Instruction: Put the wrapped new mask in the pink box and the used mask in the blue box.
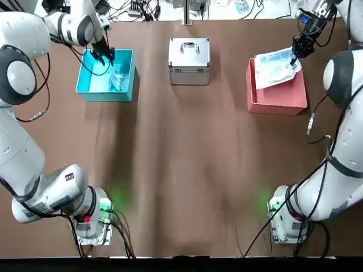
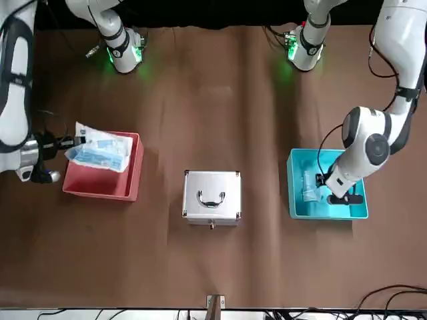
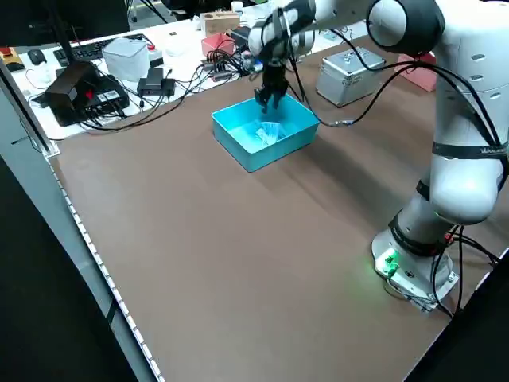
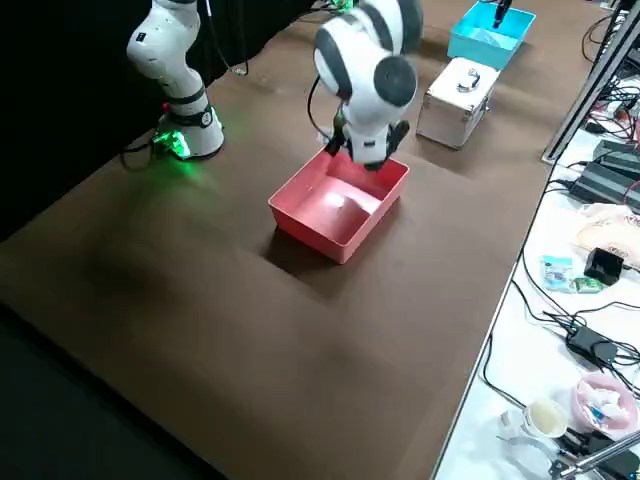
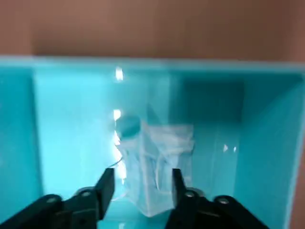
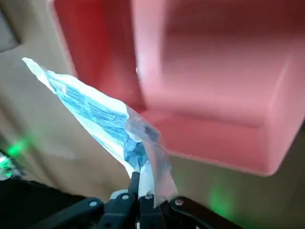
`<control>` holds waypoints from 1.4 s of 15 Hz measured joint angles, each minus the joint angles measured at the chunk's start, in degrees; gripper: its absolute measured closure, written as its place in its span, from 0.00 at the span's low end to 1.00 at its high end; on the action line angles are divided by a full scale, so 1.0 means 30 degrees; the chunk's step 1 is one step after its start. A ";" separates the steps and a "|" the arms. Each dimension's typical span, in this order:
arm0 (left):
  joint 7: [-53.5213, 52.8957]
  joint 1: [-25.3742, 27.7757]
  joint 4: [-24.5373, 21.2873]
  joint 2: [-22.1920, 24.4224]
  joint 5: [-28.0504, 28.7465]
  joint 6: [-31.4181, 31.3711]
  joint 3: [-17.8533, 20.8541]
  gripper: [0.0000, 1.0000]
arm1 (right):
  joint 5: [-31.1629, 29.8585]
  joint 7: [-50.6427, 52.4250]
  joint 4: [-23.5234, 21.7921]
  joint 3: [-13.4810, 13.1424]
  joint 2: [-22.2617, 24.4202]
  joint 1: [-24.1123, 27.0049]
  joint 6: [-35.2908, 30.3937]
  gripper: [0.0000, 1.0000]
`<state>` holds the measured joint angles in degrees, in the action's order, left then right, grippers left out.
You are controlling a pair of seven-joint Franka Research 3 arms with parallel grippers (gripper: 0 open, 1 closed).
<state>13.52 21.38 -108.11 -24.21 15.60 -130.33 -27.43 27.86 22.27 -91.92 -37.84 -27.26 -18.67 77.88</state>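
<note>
Silver case (image 1: 189, 61), brown tabletop (image 1: 176, 170).

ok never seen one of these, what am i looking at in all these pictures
Two robot arms share a brown table. One picture looks straight down, one faces the robot, two look diagonally from its sides, and two come from cameras on its wrists.

The right gripper pinches a wrapped mask by the pink box, not yet dropped in. The left gripper is open above the blue box, where an unwrapped mask lies. Between the boxes sits a silver case.
</note>
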 joint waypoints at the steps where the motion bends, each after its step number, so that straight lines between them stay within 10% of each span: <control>1: -0.0227 0.0056 0.0826 0.0298 0.0004 0.0709 -0.0007 0.31 | 0.0001 0.0504 -0.0009 0.0030 -0.0664 0.0265 0.0338 0.99; 5: -0.1499 0.0256 0.4296 0.1873 -0.0018 0.7017 -0.0253 0.00 | 0.0005 0.2047 0.0000 0.0153 -0.3428 0.0479 0.0765 0.99; 9: -0.1778 0.0245 0.6037 0.2856 -0.1231 0.9611 -0.1006 0.00 | 0.0005 0.3079 0.0010 0.0163 -0.4666 0.0618 0.0771 0.95; 18: -0.5383 0.0972 0.6751 0.5665 -0.4392 1.3124 -0.0948 0.00 | 0.0005 0.4346 0.1574 0.0143 -0.4598 0.0925 0.0377 0.11; 21: -0.5540 0.1291 0.6964 0.5694 -0.4425 1.4192 -0.0854 0.00 | 0.0005 0.3315 0.2956 0.0099 -0.4106 0.0900 -0.0432 0.03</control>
<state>-3.09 25.26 -87.22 -7.13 2.33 -87.75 -29.99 27.88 32.21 -83.05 -37.55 -39.58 -15.97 76.59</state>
